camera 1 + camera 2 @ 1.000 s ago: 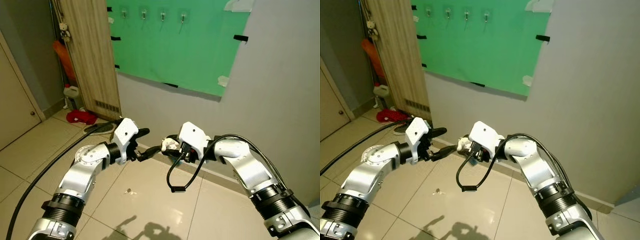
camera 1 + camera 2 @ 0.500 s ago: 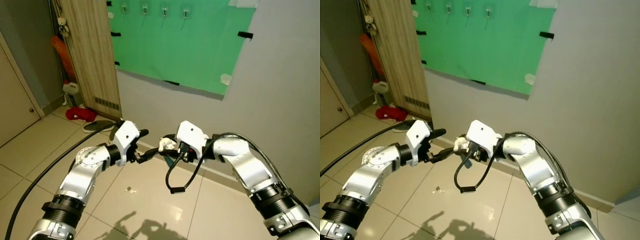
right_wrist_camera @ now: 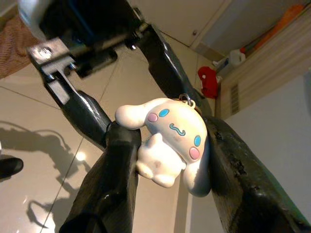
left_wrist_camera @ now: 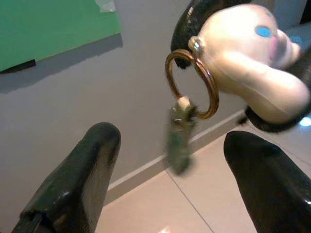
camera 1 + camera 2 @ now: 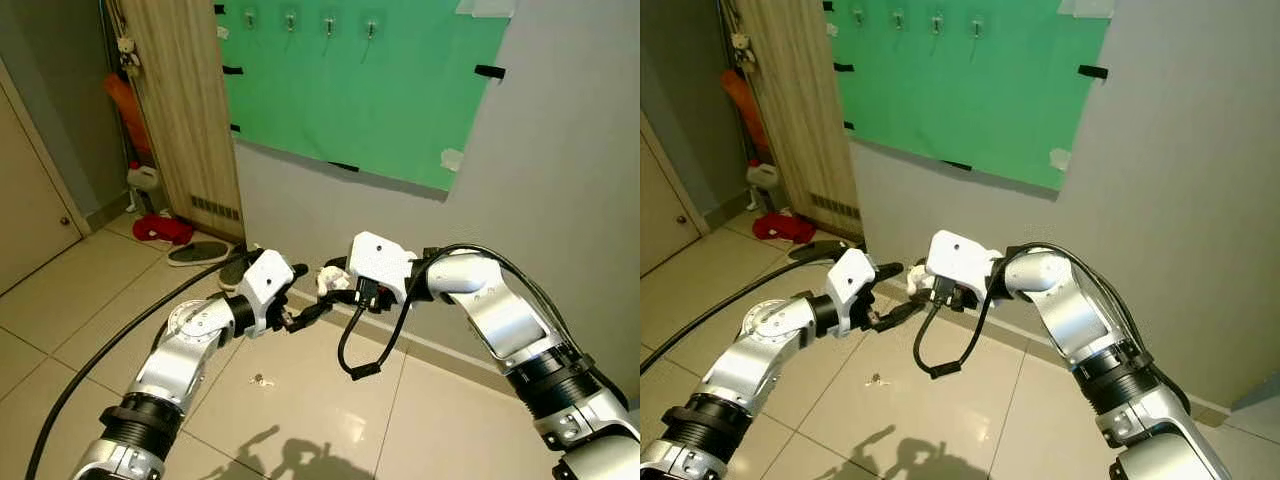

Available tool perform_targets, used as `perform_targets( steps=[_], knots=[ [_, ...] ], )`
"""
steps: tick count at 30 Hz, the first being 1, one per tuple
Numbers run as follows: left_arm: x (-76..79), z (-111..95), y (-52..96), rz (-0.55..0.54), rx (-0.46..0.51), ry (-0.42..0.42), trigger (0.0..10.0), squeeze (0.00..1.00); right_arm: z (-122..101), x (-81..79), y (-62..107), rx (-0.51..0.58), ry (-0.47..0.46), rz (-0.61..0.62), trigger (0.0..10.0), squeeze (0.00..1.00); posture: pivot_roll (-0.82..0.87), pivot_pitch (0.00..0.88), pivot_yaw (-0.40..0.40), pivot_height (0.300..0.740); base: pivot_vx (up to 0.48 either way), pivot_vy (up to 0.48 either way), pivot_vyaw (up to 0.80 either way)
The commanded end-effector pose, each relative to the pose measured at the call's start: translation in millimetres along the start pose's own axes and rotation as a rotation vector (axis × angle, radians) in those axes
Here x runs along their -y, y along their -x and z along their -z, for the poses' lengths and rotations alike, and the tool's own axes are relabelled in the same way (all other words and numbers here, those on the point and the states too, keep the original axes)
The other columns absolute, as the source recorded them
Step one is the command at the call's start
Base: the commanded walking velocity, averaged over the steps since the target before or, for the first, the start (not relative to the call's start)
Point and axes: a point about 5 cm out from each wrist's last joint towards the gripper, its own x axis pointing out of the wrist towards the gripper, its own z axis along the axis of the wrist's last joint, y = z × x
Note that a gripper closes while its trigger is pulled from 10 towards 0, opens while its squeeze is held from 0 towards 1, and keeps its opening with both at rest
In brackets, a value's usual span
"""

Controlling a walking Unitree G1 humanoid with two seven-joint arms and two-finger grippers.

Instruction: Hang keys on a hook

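I stand on a shiny beige tile floor [image 5: 80,300] by a grey wall [image 5: 560,170]. A big green sheet [image 5: 380,100] is taped to that wall, with a row of small hooks [image 5: 328,24] near its top, far above my grippers. A wooden panel [image 5: 185,110] stands to my left, and a thick black cable [image 5: 90,370] runs over the tiles.

My right gripper [image 3: 165,160] is closed tight on the white puppy charm [image 3: 167,141] of the keys [image 4: 181,133]. The charm sits squeezed between my two black fingers [image 3: 114,179]. A brass ring [image 4: 192,82] hangs from the charm, and one key hangs straight down from the ring, long side up and down. That key looks blurry, so I cannot make out its shape well.

My left gripper [image 4: 170,170] is wide open and holds nothing. The ring and key hang just in front of it, between its two fingertips [image 4: 99,145] but not touching them.
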Motion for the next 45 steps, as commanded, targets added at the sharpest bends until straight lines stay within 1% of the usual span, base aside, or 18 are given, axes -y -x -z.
perform_targets(
  steps=[1,12,13,14,15,18,19,20,21,23,24,25,26,28,29,30,31,45],
  knots=[
    [-0.2,-4,-1.5,-0.015,0.021,0.001,10.0,0.0,-5,2.4,1.1,0.002,0.015,-0.011,10.0,0.0,-0.06,0.0,-0.011,0.74,0.0,0.0,0.0],
    [-5.3,-18,-3.8,-0.067,0.09,-0.022,10.0,0.0,8,8.8,-2.1,-0.078,-0.017,0.022,10.0,0.0,-0.06,0.0,-0.013,0.74,0.0,0.0,0.0],
    [-5.7,-18,-3.1,-0.065,0.09,-0.021,8.4,0.0,12,10.8,-1.7,-0.1,-0.028,0.037,10.0,0.0,-0.06,0.0,-0.013,0.74,0.0,0.0,0.0],
    [-6.0,-18,-2.7,-0.067,0.089,-0.024,7.7,0.0,14,11.6,-1.6,-0.109,-0.037,0.044,10.0,0.0,-0.05,0.0,-0.012,0.74,0.0,0.0,0.0],
    [-6.3,-17,-2.3,-0.068,0.088,-0.023,7.6,0.0,15,12.4,-1.4,-0.117,-0.046,0.05,10.0,0.0,-0.05,0.0,-0.012,0.74,0.0,0.0,0.0],
    [-6.8,-18,-1.4,-0.067,0.095,-0.016,8.5,0.0,19,15.5,-1.2,-0.134,-0.072,0.071,10.0,0.0,-0.05,0.0,-0.012,0.74,0.0,0.0,0.0],
    [-6.7,-19,-1.3,-0.064,0.101,-0.011,7.1,0.0,21,17.3,-0.9,-0.143,-0.085,0.082,10.0,0.0,-0.05,0.0,-0.014,0.74,0.0,0.0,0.0],
    [-6.7,-19,-1.4,-0.063,0.104,-0.009,7.1,0.0,22,18.0,-0.8,-0.146,-0.089,0.086,10.0,0.0,-0.05,0.0,-0.014,0.74,0.0,0.0,0.0],
    [-6.7,-19,-1.5,-0.063,0.104,-0.009,5.8,0.0,22,18.5,-0.9,-0.147,-0.092,0.089,10.0,0.0,-0.05,0.0,-0.014,0.74,0.0,0.0,0.0],
    [-6.7,-19,-1.8,-0.064,0.104,-0.008,5.5,0.0,22,19.1,-1.3,-0.144,-0.097,0.09,10.0,0.0,-0.05,0.0,-0.015,0.74,0.0,0.0,0.0],
    [-6.8,-19,-2.0,-0.065,0.104,-0.007,5.9,0.0,22,19.2,-1.7,-0.141,-0.099,0.09,10.0,0.0,-0.05,0.0,-0.015,0.74,0.0,0.0,0.0],
    [-6.9,-18,-2.3,-0.065,0.104,-0.002,7.0,0.0,21,19.1,-2.2,-0.134,-0.104,0.089,10.0,0.0,-0.05,0.0,-0.014,0.74,0.0,0.0,0.0],
    [-7.1,-18,-2.7,-0.065,0.104,0.002,5.0,0.0,20,19.1,-2.6,-0.126,-0.109,0.086,10.0,0.0,-0.05,0.0,-0.015,0.74,0.0,0.0,0.0],
    [-7.2,-16,-3.3,-0.066,0.102,0.006,4.9,0.0,17,19.0,-3.4,-0.108,-0.121,0.081,10.0,0.0,-0.05,0.0,-0.014,0.74,0.0,0.0,0.0],
    [-7.3,-16,-3.5,-0.067,0.1,0.008,6.9,0.0,15,18.9,-3.6,-0.096,-0.13,0.077,10.0,0.0,-0.05,0.0,-0.014,0.74,0.0,0.0,0.0],
    [-7.3,-16,-3.5,-0.067,0.1,0.008,6.9,0.0,15,18.9,-3.6,-0.096,-0.13,0.077,10.0,0.0,-0.05,0.0,-0.014,0.74,0.0,0.0,0.0],
    [-7.6,-14,-4.0,-0.07,0.097,0.01,9.7,0.0,13,18.9,-3.8,-0.081,-0.139,0.07,10.0,0.0,-0.05,0.0,-0.014,0.74,0.0,0.0,0.0],
    [-12.8,-12,2.2,-0.069,0.078,-0.002,10.0,0.0,1,26.7,10.5,0.018,-0.207,0.075,10.0,0.0,-0.06,0.0,-0.013,0.74,0.0,0.0,0.0]
  ],
)
